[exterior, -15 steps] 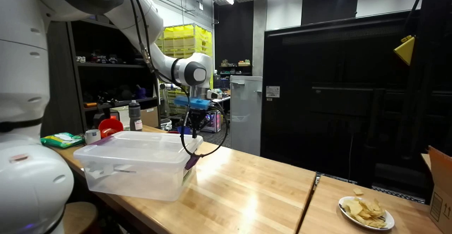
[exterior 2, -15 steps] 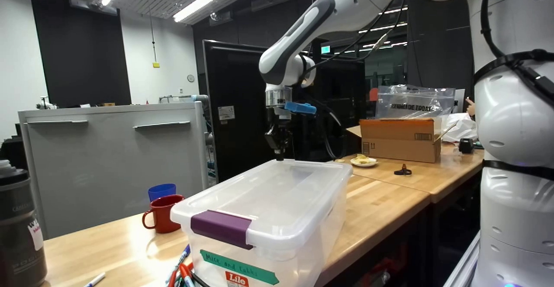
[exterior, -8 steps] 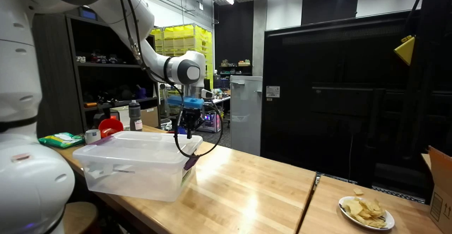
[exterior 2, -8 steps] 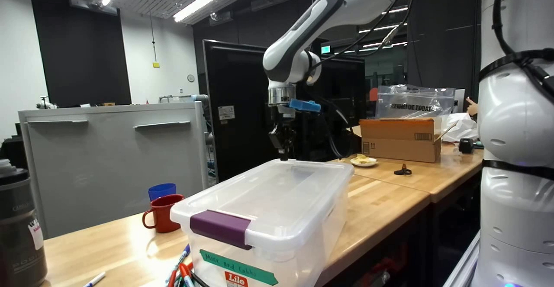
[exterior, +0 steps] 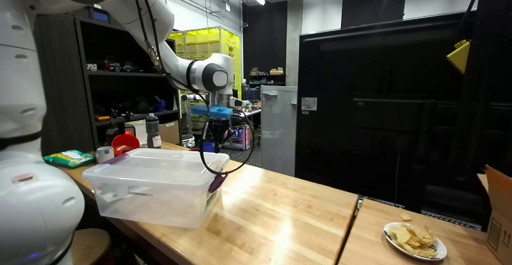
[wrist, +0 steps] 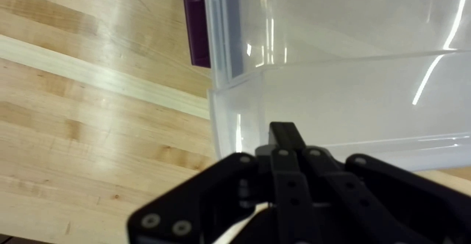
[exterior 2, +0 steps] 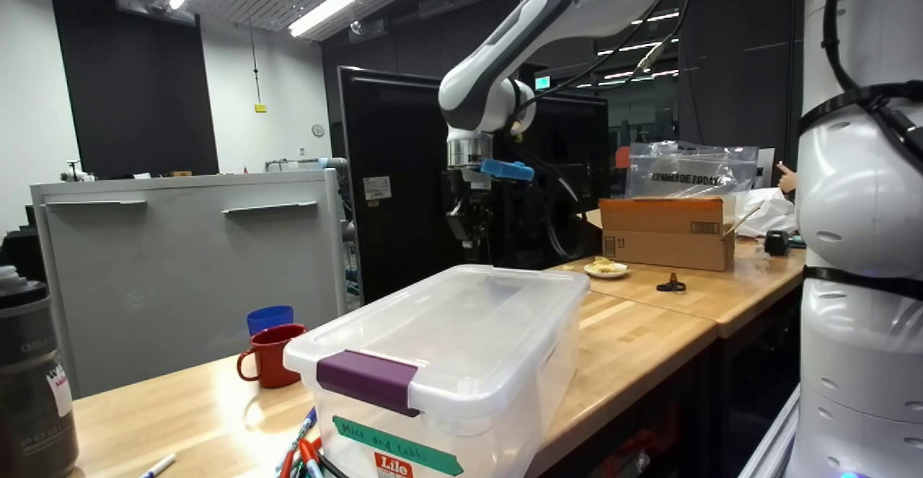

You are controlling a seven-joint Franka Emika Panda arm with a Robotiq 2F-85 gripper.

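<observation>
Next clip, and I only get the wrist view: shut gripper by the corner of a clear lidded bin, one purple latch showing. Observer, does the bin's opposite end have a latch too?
Observer: Yes, an exterior view shows a second purple latch there.
Operator: Anything stuck on below it?
Observer: A handwritten strip of green tape, on the end of the bin.
Operator: And what stands alongside?
Observer: A red mug, upright; whether it touches is unclear.

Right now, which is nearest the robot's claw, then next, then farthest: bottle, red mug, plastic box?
In an exterior view, from the gripper:
1. Plastic box, below it.
2. Red mug, beside the box.
3. Bottle, at the picture's left edge.
</observation>
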